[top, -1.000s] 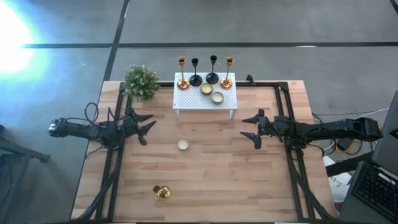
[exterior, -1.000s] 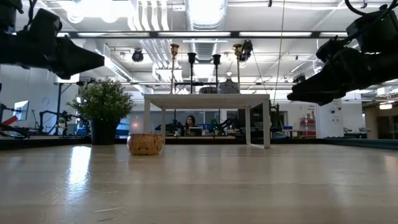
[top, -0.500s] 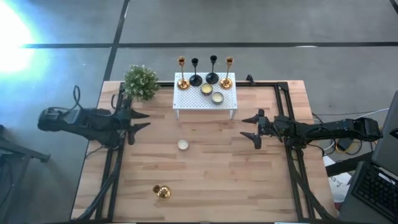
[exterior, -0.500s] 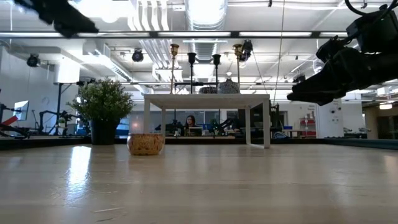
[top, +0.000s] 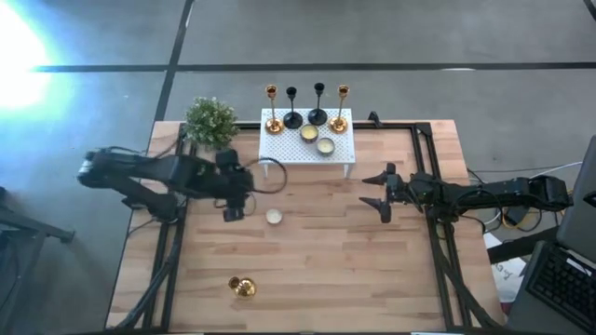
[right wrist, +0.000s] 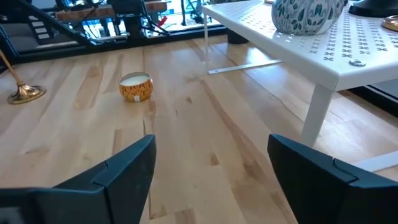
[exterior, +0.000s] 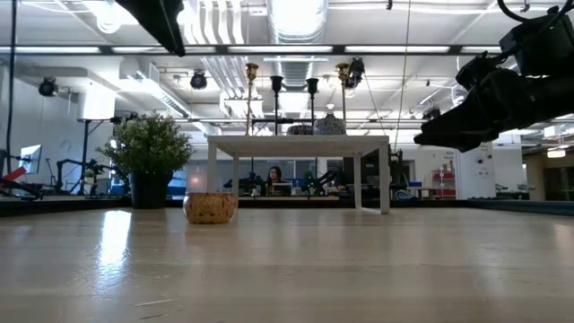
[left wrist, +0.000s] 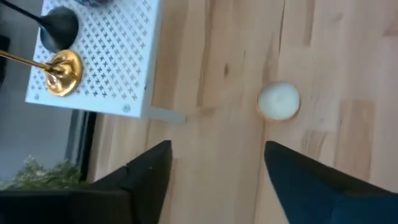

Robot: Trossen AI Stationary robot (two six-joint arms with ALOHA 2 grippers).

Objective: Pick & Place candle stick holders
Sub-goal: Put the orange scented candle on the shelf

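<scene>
Four candle stick holders stand on their round bases along the far edge of the white rack (top: 307, 144): gold (top: 273, 121), black (top: 292, 117), black (top: 318, 113), gold (top: 340, 121). Another gold holder (top: 242, 287) stands upright on the wood near the front left and also shows in the right wrist view (right wrist: 18, 92). My left gripper (left wrist: 217, 163) hangs open high over the table beside the rack's left end (left wrist: 99, 62), pointing steeply down, holding nothing. My right gripper (top: 371, 190) waits open and low at the right, empty.
A small round candle (top: 274, 216) sits on the wood in front of the rack, just right of my left gripper. Two candle jars (top: 317, 140) stand on the rack. A potted plant (top: 210, 121) fills the far left corner. Black frame rails (top: 168, 251) run along both sides.
My left arm has lifted off its low resting place at the left edge, swung up and toward the table's middle, and tipped its gripper from level to steeply downward. It now hangs beside the rack's left end. Nothing on the table has moved.
</scene>
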